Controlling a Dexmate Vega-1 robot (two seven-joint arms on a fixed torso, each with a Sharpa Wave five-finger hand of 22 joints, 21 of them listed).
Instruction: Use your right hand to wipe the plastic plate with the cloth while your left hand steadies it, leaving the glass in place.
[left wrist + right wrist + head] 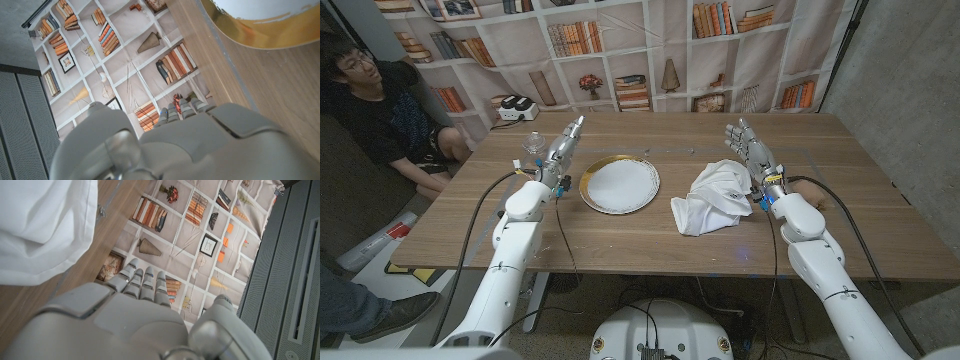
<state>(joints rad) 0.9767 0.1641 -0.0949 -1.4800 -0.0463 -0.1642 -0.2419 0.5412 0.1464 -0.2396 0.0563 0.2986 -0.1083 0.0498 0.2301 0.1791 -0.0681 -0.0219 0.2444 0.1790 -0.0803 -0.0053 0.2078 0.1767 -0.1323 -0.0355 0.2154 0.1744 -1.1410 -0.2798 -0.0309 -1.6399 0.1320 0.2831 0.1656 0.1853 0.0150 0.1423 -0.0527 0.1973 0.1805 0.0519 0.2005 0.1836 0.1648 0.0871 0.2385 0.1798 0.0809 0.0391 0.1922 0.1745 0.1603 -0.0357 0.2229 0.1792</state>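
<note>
A white plastic plate (620, 184) with a gold rim lies on the wooden table a little left of centre; its gold rim (260, 37) also shows in the left wrist view. A crumpled white cloth (714, 198) lies to the plate's right, also seen in the right wrist view (42, 225). A clear glass (531, 152) stands left of the plate, behind my left hand (560, 148). That hand stands beside the plate's left edge, fingers straight and apart, holding nothing. My right hand (752, 152) stands upright just right of the cloth, fingers extended, empty.
A person sits at the far left beside the table (840, 215). A bookshelf backdrop hangs behind the table's far edge. A small white and black device (515, 106) sits on the table's far left corner.
</note>
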